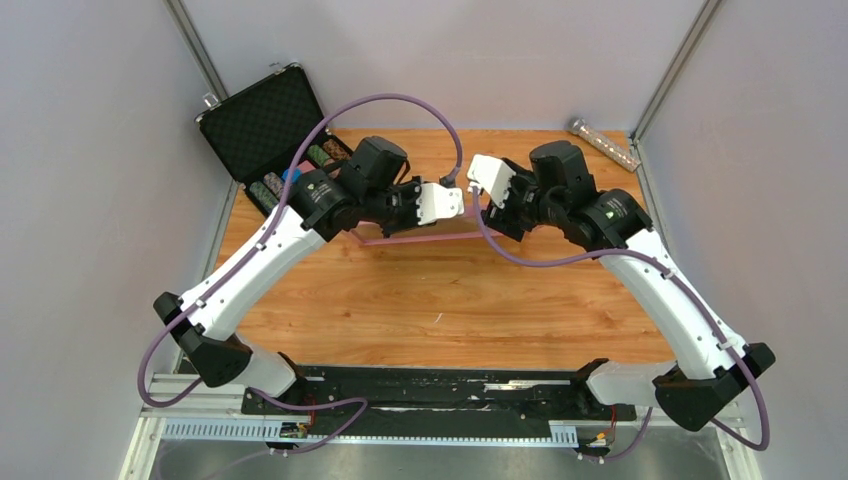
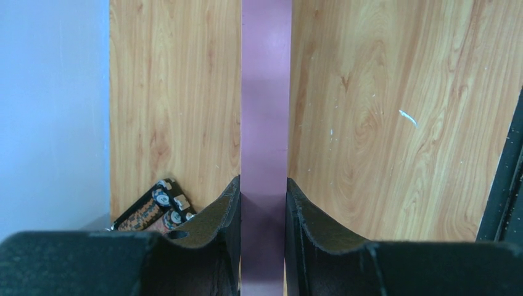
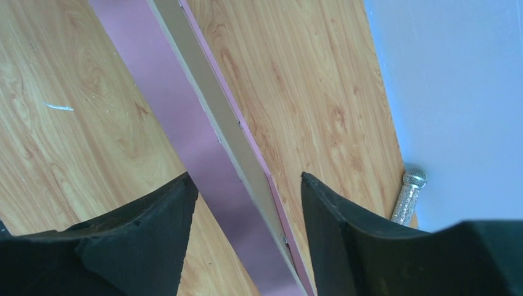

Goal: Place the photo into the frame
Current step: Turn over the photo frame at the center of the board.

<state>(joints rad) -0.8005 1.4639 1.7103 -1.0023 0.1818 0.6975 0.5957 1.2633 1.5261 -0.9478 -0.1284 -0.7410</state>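
1. Pink-faced frame [image 1: 420, 240] with a light wood edge, held up off the counter [image 1: 450, 310] between the 2 arms, toward the rear middle. From above it shows as thin pink rails.
2. Photo: not visible in any of the 3 views, so I cannot say where it is. Through the frame's opening only a plain brown backing board shows.
3. Left hand [image 2: 264, 185]: closed firmly on 1 frame rail, which runs straight between both fingers and is pressed on each side.
4. Right hand [image 3: 245, 176]: open, its fingers straddling a second rail with a gap on either side. No contact is visible.
5. Progress, as a judgement: early. The frame is secured by 1 hand only, and no print is loaded. Left to do: find the photo, seat it in the frame and close the back.
6. Counter: orange-brown wood-grain laminate with a few pale scuffs and a black strip along the near edge.
7. Black foam-lined case [image 1: 265, 125]: open at the rear left corner, with rows of poker chips inside it.
8. Glittered cylinder [image 1: 603, 143]: lying at the rear right edge.
9. Room: pale grey-lilac walls [image 1: 90, 180] on 3 sides, with metal posts [image 1: 195, 45] at the rear corners.
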